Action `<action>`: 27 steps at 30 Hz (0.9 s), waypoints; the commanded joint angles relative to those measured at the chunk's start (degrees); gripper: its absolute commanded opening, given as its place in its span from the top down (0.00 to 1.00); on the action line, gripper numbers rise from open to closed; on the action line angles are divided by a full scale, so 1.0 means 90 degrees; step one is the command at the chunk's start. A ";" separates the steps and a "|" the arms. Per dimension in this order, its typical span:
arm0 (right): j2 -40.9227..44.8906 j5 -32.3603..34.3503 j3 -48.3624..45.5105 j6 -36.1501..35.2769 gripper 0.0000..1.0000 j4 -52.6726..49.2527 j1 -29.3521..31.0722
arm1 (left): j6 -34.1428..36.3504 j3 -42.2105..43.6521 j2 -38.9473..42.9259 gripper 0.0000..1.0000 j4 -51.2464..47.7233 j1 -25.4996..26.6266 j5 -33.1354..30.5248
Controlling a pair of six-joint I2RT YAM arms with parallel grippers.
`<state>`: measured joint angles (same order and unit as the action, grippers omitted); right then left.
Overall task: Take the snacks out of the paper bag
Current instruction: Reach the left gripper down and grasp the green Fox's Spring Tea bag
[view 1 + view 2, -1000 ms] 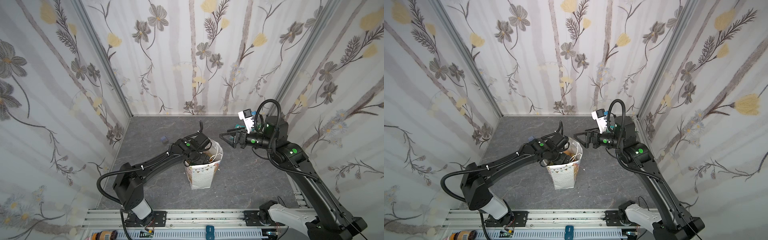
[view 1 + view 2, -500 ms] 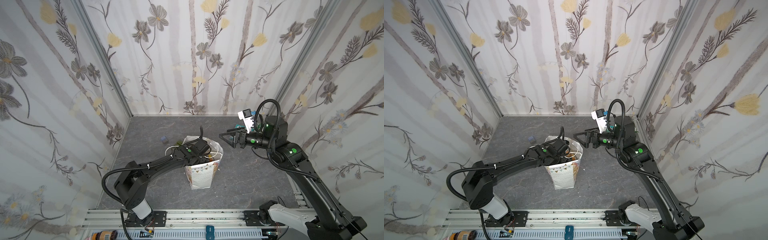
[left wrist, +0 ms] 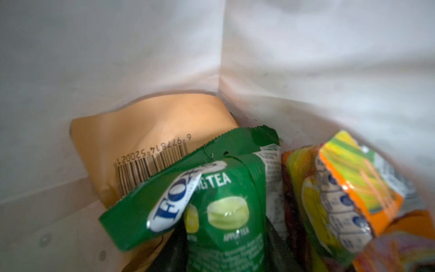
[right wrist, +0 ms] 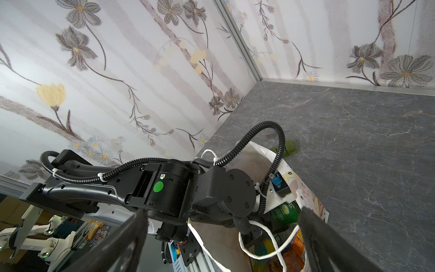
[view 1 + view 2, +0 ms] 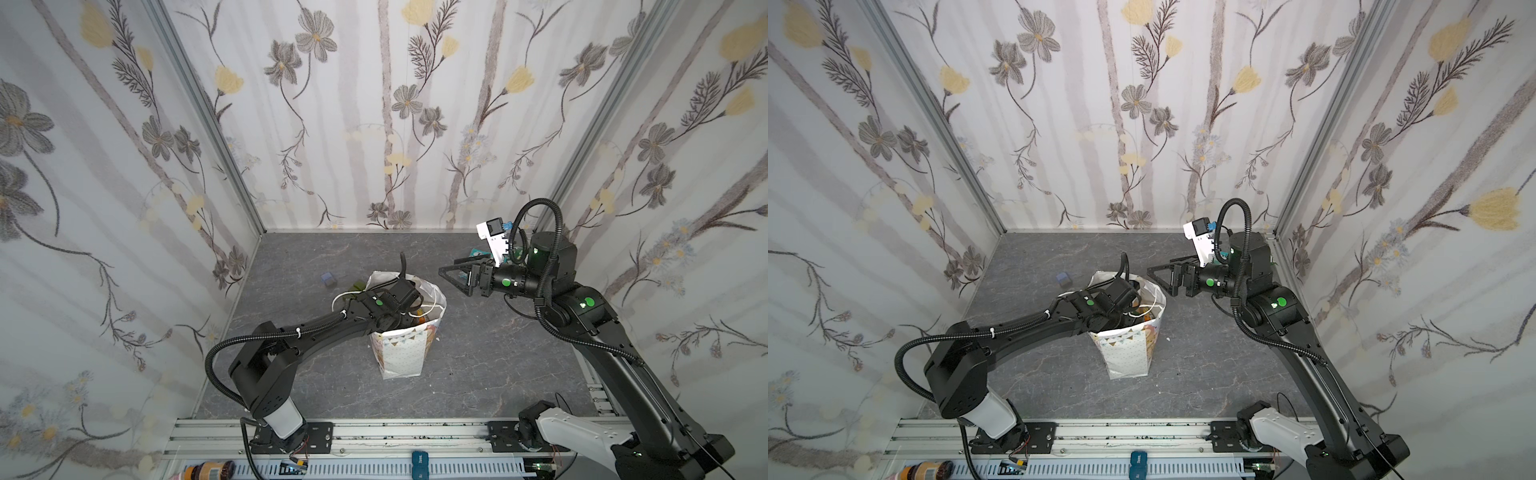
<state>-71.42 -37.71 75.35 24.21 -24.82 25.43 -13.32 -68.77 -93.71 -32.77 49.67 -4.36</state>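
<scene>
- Change at left gripper: already inside the bag a second ago, now sunk deeper among the snacks.
- Grip state there: cannot tell. Jaws partly visible on both sides of the green packet, which is crumpled right against the wrist camera.
- Judged meaning: pick of the green packet under way, lift-out not yet begun.
- No change at right gripper: spread wide, empty, hovering just beside the bag mouth.
- Bag upright at mid surface, in place as before.
- Count inside bag: one tan packet, one green, at least two orange packets; more possibly buried.
- Count outside: one teal packet by the right arm, partly hidden; one blue block; one dark green block.
</scene>
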 commanded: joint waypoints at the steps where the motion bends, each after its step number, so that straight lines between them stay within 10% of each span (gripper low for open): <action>1: 0.0025 -0.0018 0.0004 0.0015 0.00 0.0238 0.0003 | -0.0092 -0.0024 0.0030 0.65 -0.0230 -0.0021 -0.0170; 13: 0.0035 0.0020 0.0000 0.0012 0.00 0.0248 0.0006 | -0.0121 -0.0139 0.0331 0.92 -0.0341 -0.0021 -0.0314; 27: -0.0004 0.0099 -0.0102 -0.0014 0.00 0.0214 0.0006 | -0.0103 -0.0274 0.0814 0.98 -0.0276 -0.0020 -0.0325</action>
<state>-71.22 -37.28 74.56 24.36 -24.99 25.43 -13.93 -70.52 -87.35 -35.40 49.56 -6.02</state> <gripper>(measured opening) 0.996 0.081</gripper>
